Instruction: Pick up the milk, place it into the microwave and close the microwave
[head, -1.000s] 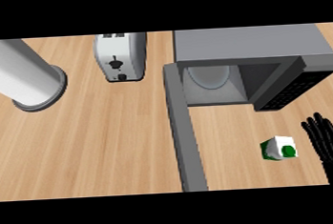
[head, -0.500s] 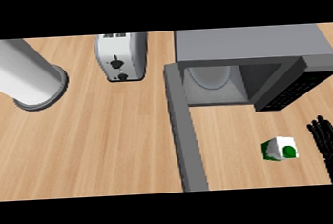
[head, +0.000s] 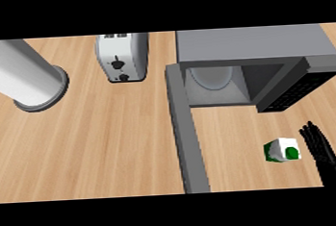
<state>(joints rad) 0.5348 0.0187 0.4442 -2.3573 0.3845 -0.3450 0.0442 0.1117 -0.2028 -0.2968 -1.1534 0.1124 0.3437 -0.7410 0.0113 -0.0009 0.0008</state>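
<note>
Head view: right hand (head: 325, 154) open, fingers straight, empty, just beside the milk (head: 282, 150).

light: even and bright, no visible source | shadows: faint soft ones beside the microwave (head: 253, 57), its cavity a bit darker at the right wall | glare: none on the counter (head: 94, 147) left of the microwave | focus: uniform, no motion smear | edges: steep perspective lean near the microwave
</note>
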